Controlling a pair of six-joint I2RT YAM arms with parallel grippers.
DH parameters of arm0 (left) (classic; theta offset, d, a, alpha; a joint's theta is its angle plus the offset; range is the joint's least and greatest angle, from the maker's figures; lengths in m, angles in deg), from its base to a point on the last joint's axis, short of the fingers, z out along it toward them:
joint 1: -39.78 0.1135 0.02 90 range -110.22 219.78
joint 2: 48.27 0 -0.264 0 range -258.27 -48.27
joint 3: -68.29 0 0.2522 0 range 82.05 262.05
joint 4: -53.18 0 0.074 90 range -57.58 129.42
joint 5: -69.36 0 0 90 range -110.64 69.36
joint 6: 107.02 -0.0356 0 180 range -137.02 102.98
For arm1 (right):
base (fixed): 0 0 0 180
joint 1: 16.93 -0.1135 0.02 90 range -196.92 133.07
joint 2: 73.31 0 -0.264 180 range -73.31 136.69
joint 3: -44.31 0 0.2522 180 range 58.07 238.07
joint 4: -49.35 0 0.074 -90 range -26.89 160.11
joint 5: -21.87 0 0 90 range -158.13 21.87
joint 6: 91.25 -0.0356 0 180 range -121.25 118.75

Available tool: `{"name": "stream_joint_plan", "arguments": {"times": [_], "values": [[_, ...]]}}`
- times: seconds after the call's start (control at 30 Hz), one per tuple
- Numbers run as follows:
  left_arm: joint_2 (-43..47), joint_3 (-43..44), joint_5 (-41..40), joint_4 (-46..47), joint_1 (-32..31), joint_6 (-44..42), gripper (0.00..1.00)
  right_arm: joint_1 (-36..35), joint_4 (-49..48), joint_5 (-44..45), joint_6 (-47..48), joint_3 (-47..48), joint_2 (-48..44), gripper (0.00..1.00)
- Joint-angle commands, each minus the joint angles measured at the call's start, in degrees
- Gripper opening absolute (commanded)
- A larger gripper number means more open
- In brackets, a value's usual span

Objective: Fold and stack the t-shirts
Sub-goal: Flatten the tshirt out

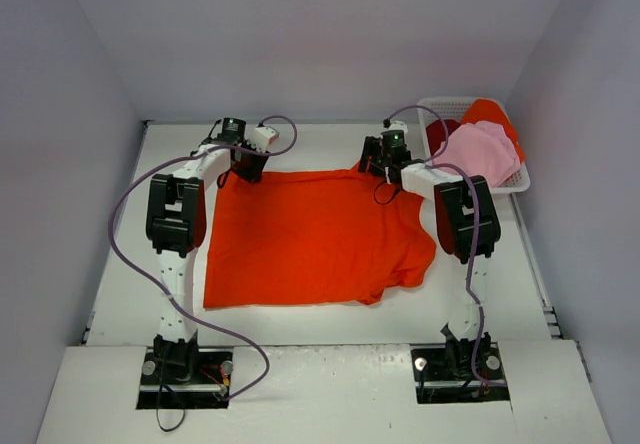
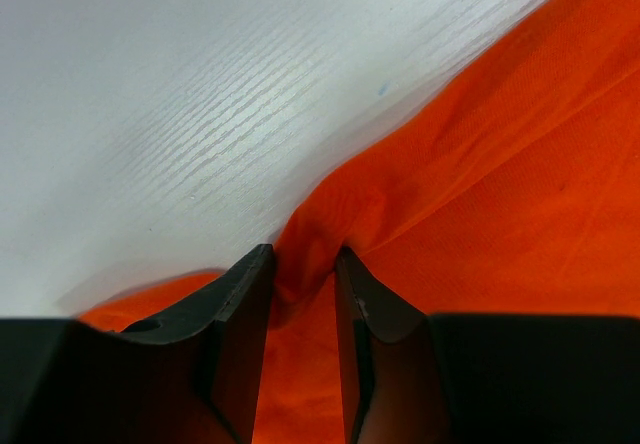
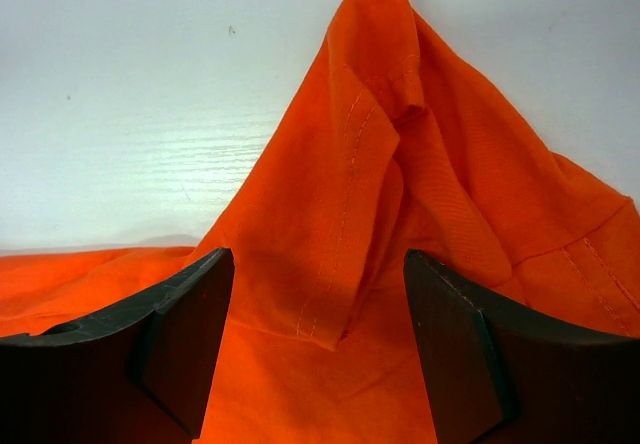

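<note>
A large orange-red t-shirt lies spread on the white table, its right side rumpled. My left gripper is at the shirt's far left corner. In the left wrist view this gripper is slightly open around a fold of the orange-red cloth. My right gripper is at the shirt's far right corner. In the right wrist view it stands open, with a raised peak of hemmed cloth between the fingers, untouched by either pad. More t-shirts sit in the basket: pink, dark red and orange.
A white lattice basket stands at the back right against the wall. Grey walls close in the table on the left, the back and the right. Purple cables loop off both arms over the table.
</note>
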Motion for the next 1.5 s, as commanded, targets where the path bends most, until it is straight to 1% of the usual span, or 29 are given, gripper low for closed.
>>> {"name": "stream_joint_plan", "arguments": {"times": [0.0, 0.17, 0.27, 0.33, 1.07, 1.1, 1.17, 1.47], "values": [[0.9, -0.2, -1.3, 0.0, 0.0, -0.2, 0.25, 0.5, -2.4, -0.4, 0.3, 2.2, -0.3, 0.66], [0.8, -0.2, -1.2, 0.0, 0.0, -0.1, 0.25, 0.5, -2.6, -0.4, 0.3, 2.2, -0.5, 0.65], [0.7, -0.3, -1.2, 0.1, -0.1, 0.0, 0.25, 0.5, -2.6, -0.5, 0.3, 2.2, -0.7, 0.60], [0.7, -0.3, -1.2, 0.2, 0.0, 0.1, 0.25, 0.4, -2.6, -0.5, 0.3, 2.2, -0.6, 0.59], [0.4, -0.3, -1.3, 0.4, -0.1, 0.1, 0.25, 0.9, -3.3, -0.8, 0.2, 2.0, 1.0, 0.56], [0.4, -0.3, -1.3, 0.4, 0.0, 0.1, 0.25, 0.9, -3.2, -0.8, 0.2, 1.9, 1.0, 0.56], [0.4, -0.3, -1.4, 0.4, -0.1, 0.1, 0.25, 1.0, -3.3, -0.8, 0.2, 1.9, 0.8, 0.51], [0.4, -0.4, -1.3, 0.4, -0.1, 0.2, 0.25, 1.1, -3.2, -0.9, 0.3, 2.2, 0.2, 0.51]]}}
